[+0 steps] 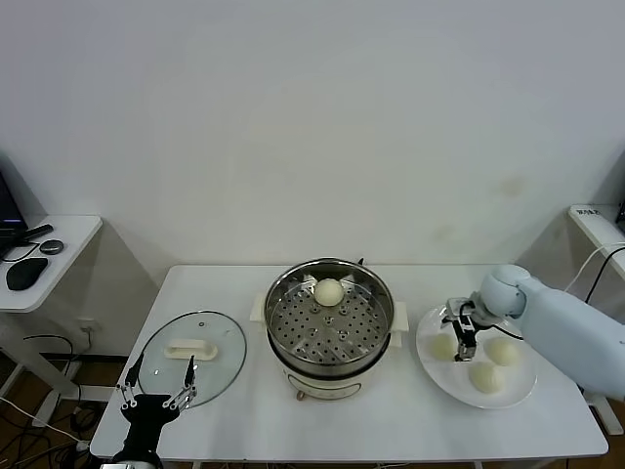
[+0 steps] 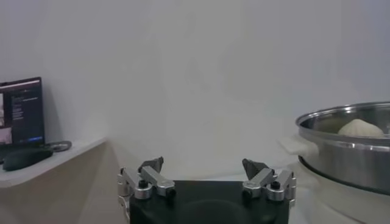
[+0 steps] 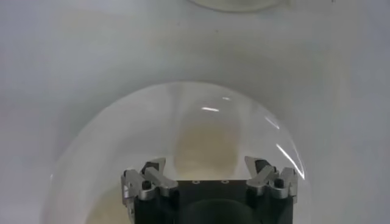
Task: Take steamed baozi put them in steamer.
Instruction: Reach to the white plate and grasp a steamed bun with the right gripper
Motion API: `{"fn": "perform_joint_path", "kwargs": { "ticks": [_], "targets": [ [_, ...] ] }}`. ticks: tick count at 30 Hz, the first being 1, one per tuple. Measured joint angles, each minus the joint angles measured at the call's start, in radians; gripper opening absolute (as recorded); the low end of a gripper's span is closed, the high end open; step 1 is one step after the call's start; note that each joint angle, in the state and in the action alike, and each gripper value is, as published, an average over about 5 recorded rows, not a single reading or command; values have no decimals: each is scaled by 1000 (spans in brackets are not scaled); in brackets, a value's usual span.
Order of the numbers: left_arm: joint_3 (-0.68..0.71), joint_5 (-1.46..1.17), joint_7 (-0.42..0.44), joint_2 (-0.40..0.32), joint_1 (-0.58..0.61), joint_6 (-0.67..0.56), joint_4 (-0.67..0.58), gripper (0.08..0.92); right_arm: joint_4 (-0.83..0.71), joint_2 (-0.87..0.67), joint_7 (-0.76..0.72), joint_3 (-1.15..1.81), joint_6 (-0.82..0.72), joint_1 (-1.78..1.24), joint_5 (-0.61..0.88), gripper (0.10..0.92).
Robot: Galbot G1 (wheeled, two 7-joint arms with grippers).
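Right gripper hovering jaws-wide over bun on plate; should be centring before closing gently; steamer holding one bun; left gripper idling wide by lid.

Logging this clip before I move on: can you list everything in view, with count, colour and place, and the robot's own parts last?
Steamed baozi: four, cream-white; one in the steamer, three on the plate.
Steamer: one, shiny steel pot on a cream base, table centre.
Plate: one, white, right of the steamer.
Glass lid: one, clear with a white handle, left of the steamer.
Table: one, white.
Side desks: two, white, one far right, one far left with a black mouse.
Right gripper: open, over the plate at the leftmost bun there.
Left gripper: open, parked at the table's front left edge by the lid.
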Motion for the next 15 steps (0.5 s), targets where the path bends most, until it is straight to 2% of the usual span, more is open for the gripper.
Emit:
{"fn": "perform_joint_path", "kwargs": {
  "ticks": [4,15],
  "targets": [
    [0,0,0,-1,-1,-1,3,823,-11,14,-3,2,-7,-5,-10,798],
    [2,-2,0,-3,-3,-1,6,823,-16,20,-20,11,-15,-5,-25,563]
  ]
}}
